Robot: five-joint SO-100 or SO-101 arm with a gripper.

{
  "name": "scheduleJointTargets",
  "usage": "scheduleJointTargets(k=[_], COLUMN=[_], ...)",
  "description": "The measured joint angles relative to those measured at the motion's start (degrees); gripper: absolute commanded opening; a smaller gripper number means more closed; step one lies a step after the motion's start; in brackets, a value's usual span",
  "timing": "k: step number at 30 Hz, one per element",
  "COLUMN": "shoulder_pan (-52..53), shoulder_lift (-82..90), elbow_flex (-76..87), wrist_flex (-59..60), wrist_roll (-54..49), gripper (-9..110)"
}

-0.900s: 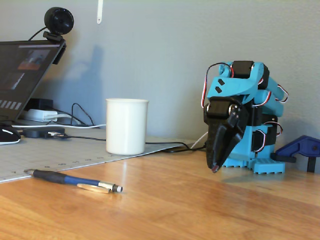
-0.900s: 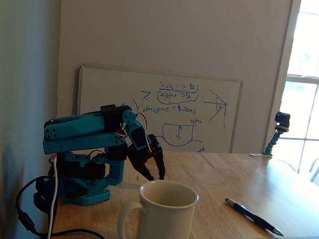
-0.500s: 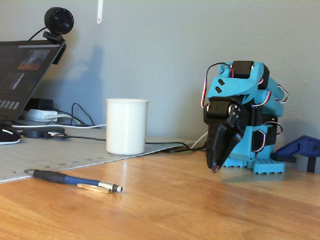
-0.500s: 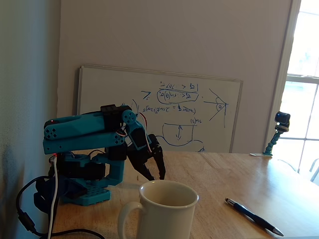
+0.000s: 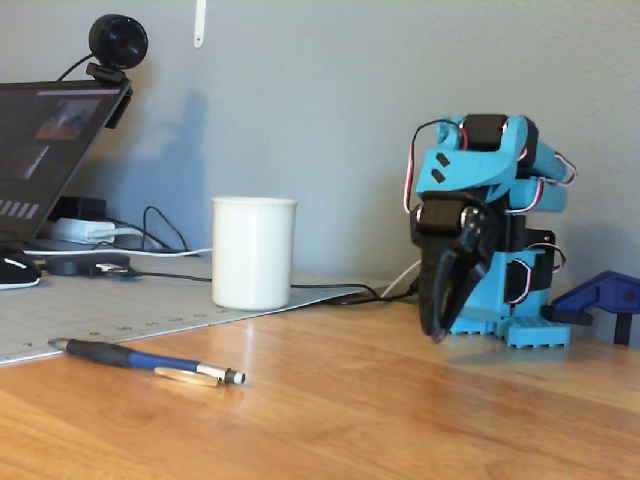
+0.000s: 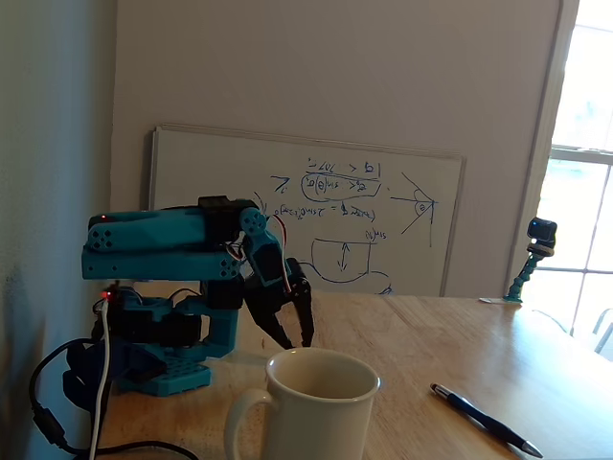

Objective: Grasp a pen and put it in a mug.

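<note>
Blue-barrelled and slim, the pen (image 5: 148,362) is seen lying flat on the wooden counter (image 5: 400,410), well apart from the empty pincer (image 6: 295,339), whose fingers are closed above the counter near the arm's base. A crosswise grip on the black rubbery section is judged best, since the smooth barrel may roll. The matte white mug (image 5: 253,252) is left upright and empty between them.

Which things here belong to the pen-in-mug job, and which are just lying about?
Job: pen, lying on the table; mug, upright and empty; hand, closed.
Lying about: laptop, webcam, mouse, cables, whiteboard.
</note>
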Motion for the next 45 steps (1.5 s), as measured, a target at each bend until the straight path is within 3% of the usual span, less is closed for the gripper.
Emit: scheduleJointTargets(k=[13, 27, 32, 45], shoulder_pan=[-3.6, -1.0, 5.0, 20.6], shoulder_lift=[-38.6, -77.7, -87.1, -100.5], elbow_flex=[-26.6, -53.6, -62.8, -79.3], wrist_flex=[0.2, 0.1, 0.1, 0.1], wrist_roll=[0.0, -0.9, -9.1, -44.4], gripper=[35, 35, 35, 35])
